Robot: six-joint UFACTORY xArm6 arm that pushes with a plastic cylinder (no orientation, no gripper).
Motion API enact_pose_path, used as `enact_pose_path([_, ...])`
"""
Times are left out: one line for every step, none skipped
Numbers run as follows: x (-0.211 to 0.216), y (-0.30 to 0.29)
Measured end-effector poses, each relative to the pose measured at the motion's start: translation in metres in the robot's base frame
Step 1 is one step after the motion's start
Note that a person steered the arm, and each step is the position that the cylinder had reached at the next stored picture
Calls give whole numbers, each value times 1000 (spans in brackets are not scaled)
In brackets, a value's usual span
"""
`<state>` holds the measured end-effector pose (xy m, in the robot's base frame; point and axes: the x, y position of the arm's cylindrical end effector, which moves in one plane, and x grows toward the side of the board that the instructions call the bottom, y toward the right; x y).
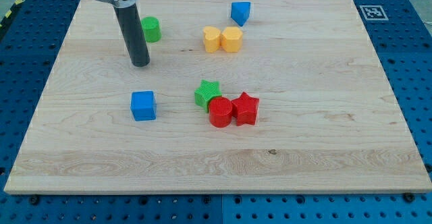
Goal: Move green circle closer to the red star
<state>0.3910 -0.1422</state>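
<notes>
The green circle (151, 29) sits near the view's top left on the wooden board (324, 136). The red star (246, 108) lies near the middle of the board, touching a red circle (219, 111) on its left. My tip (140, 63) rests on the board just below and slightly left of the green circle, apart from it. The rod rises toward the view's top and partly covers the green circle's left edge.
A green star (207, 93) touches the red circle's upper left. A blue cube (143, 106) lies below my tip. A yellow heart (212, 39) and a yellow hexagon (231, 39) touch near the top middle. Another blue block (240, 12) sits above them.
</notes>
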Motion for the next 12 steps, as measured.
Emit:
enact_pose_path([-17, -20])
enact_pose_path([-79, -56])
enact_pose_path([-95, -63])
enact_pose_path([-95, -28])
enact_pose_path([-96, -12])
enact_pose_path([-94, 9])
enact_pose_path([-94, 9])
enact_pose_path([-94, 9])
enact_pose_path([-82, 13])
enact_pose_path([-82, 13])
enact_pose_path([-81, 15])
enact_pose_path([-88, 19])
